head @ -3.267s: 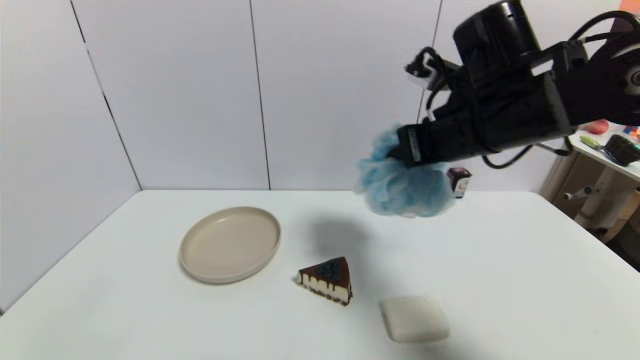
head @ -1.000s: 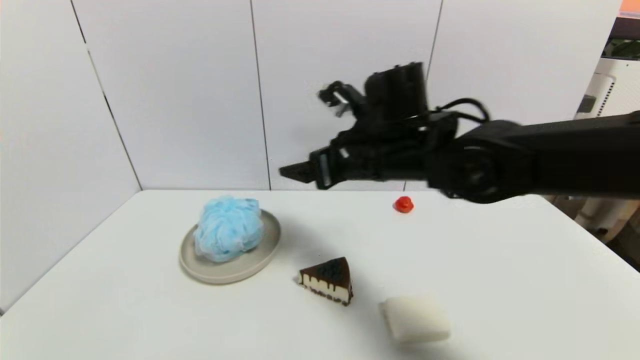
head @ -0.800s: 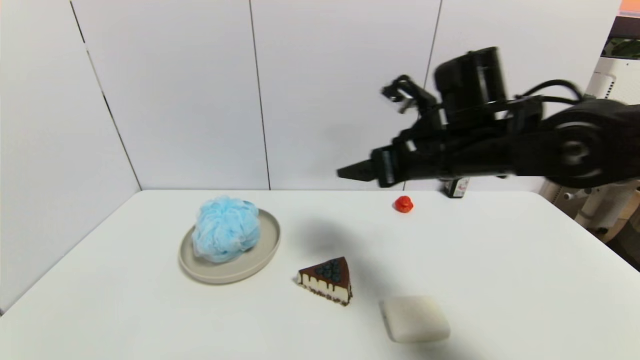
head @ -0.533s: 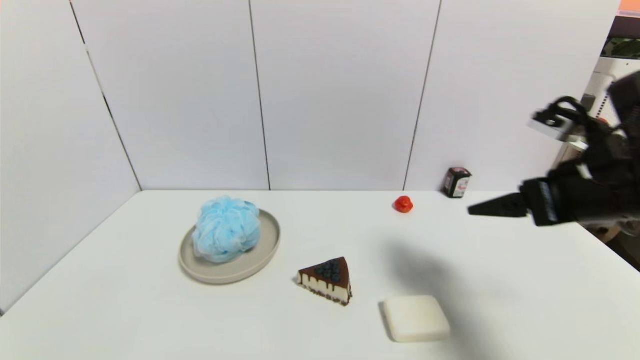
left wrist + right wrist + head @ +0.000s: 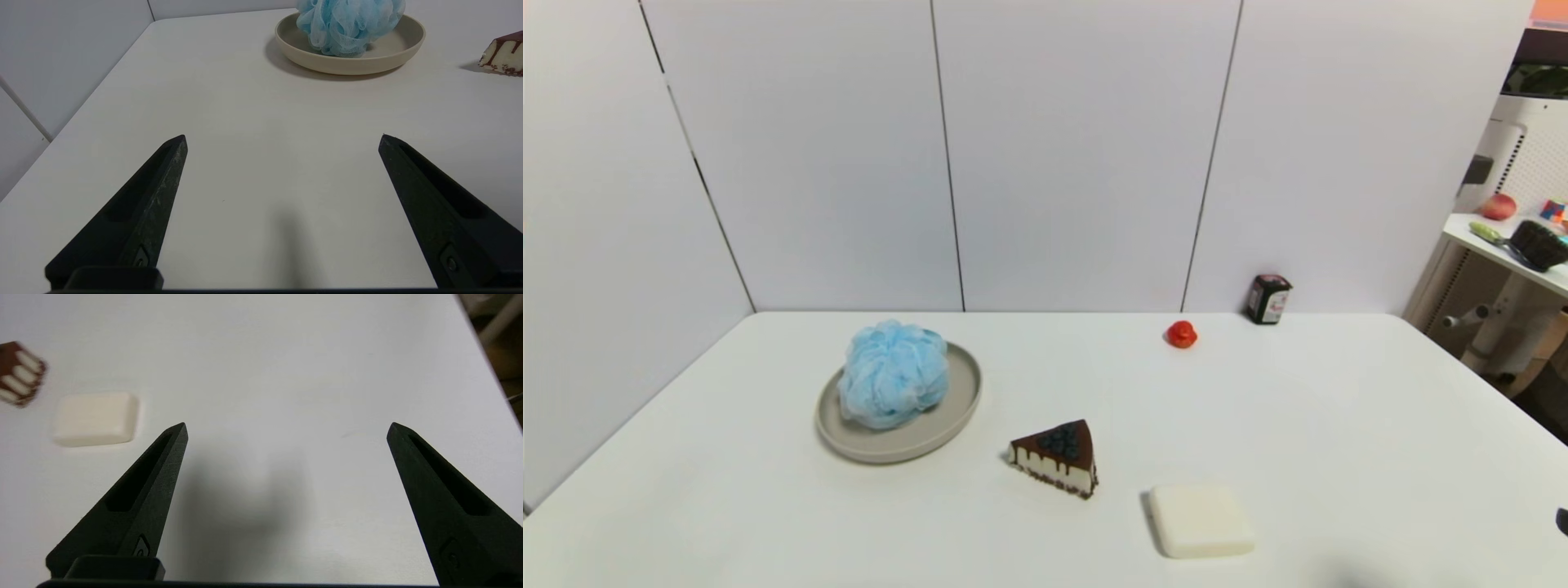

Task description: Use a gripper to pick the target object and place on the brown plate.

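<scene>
White worktop (image 5: 1339, 425) carries everything I need. On it, the brown plate (image 5: 947, 416) holds the target object (image 5: 893, 384), settled toward its far side, so I judge the placing done. My right gripper (image 5: 286, 428) hangs splayed and empty, well apart from the plate, the soap bar (image 5: 94, 418) nearer. My left gripper (image 5: 282, 139) idles, spread wide, facing the plate.

Head view overlooks the table (image 5: 1339, 425); wrist views skim it closely.

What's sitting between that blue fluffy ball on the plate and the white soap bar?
The chocolate cake slice lies between the pouf and soap bar, seen in the head view.
</scene>
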You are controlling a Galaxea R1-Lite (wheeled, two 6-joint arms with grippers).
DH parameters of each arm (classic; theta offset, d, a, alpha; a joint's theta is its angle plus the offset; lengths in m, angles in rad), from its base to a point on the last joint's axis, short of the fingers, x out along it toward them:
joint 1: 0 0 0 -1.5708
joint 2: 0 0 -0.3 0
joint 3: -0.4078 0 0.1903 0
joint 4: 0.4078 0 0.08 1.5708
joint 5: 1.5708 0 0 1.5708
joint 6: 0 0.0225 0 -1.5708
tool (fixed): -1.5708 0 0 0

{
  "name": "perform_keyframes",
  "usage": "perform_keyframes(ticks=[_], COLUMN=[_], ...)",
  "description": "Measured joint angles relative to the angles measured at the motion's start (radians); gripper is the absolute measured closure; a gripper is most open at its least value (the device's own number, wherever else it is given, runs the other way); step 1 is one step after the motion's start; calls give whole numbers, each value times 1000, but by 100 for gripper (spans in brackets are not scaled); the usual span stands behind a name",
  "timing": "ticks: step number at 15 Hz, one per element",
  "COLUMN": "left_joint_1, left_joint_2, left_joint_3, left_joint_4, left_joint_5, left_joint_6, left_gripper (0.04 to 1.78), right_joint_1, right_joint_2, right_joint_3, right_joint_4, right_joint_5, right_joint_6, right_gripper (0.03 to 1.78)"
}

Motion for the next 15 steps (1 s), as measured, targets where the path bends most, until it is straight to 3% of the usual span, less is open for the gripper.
perform_keyframes(ticks=[2,4,6,7,10,12,15], left_joint_1=[0,0,0,0,0,0,0], left_joint_2=[0,0,0,0,0,0,0], left_joint_3=[0,0,0,0,0,0,0], left_joint_4=[0,0,0,0,0,0,0], left_joint_5=[0,0,0,0,0,0,0], left_joint_6=[0,0,0,0,0,0,0], left_gripper=[13,13,13,13,13,13,13], right_joint_1=[-13,-10,12,22,37,41,42], right_joint_2=[-161,-264,-359,-406,-544,-588,-613], right_joint_3=[193,341,433,457,486,492,494], right_joint_4=[-146,-291,-379,-382,-309,-309,-308], right_joint_5=[-61,-81,-62,-30,66,64,53], right_joint_6=[-53,-127,-172,-178,-169,-93,-33], right_gripper=[12,12,12,12,12,12,12])
